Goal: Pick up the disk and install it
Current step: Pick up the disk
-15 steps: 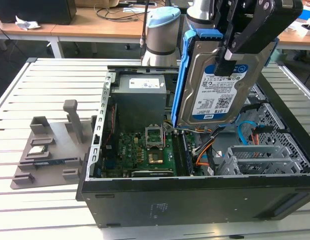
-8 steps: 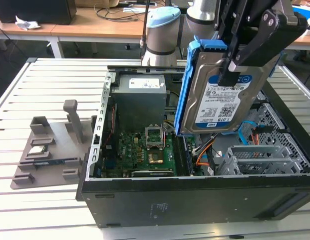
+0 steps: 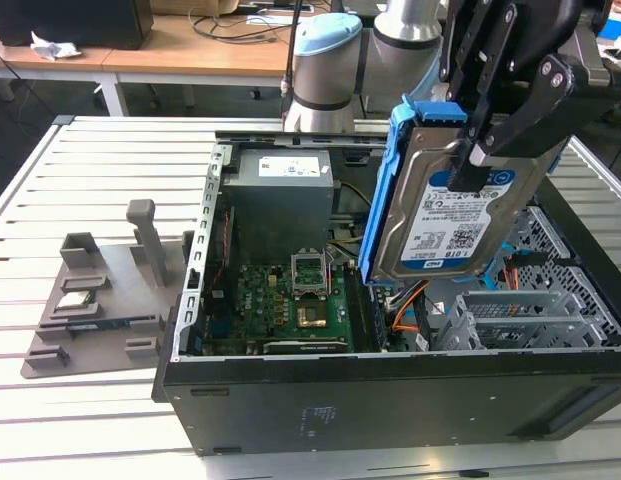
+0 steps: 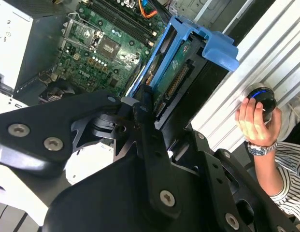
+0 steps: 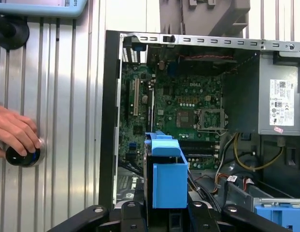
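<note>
So, surface first: slatted metal table [image 3: 90,420] w/ a black PC case [image 3: 390,410] lying on its side, side panel off. Room behind, at 12 o'clock in the exterior view: wooden desks [image 3: 190,55] w/ cables on top. At 9 o'clock from the case sits a grey fixture plate [image 3: 100,310], well apart from the gripper [image 3: 475,165], w/ a small square chip [image 3: 75,298] on it. Inside the case: PSU [image 3: 280,190] toward 12, green mobo [image 3: 300,295] toward 6, grey drive cage [image 3: 535,310] at 3 o'clock.

Gripper is clamped tight on the disk [image 3: 455,220], fingers on both flat faces, one lying across the label. Disk hangs tilted, nearly on edge, over the case between mobo and cage, blue frame [image 3: 382,190] along its 9 o'clock edge and its top. Lower end is near the orange cables [image 3: 410,300]; touching or not, can't tell.

Exterior view gives the label side + the fixture plate. Second wrist view gives the disk's other face, circuit board and connector row [image 4: 176,79], plus a person's hand [image 4: 253,118] w/ wristwatch [image 4: 261,149] and striped sleeve [image 4: 285,176], resting on a round black knob [image 4: 265,102] on the table. First wrist view looks end-on at the frame, w/ the CPU socket [image 5: 210,119] beyond it.
</note>
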Motion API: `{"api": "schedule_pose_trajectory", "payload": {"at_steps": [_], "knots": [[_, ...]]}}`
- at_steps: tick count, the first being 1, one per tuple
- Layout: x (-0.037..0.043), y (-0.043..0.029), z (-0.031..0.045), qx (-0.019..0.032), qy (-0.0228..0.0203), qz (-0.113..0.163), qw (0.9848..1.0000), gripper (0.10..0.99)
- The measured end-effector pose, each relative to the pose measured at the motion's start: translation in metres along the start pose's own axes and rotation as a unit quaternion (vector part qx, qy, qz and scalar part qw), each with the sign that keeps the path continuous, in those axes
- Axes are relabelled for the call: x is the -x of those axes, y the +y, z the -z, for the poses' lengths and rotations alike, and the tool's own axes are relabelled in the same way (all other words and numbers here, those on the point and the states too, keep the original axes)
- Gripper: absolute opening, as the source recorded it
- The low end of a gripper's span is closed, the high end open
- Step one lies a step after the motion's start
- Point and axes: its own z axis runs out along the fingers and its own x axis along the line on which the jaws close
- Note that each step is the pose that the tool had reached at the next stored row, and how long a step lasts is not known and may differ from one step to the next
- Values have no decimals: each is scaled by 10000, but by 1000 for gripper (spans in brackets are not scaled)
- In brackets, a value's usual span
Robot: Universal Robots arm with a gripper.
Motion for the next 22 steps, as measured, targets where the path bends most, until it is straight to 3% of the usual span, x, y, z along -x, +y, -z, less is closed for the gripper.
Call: {"api": "schedule_pose_trajectory", "payload": {"at_steps": [12,22], "knots": [[-256,-63,-77,0,0,-7,10000,361],[-382,-103,-154,0,-1,-11,10000,361]]}}
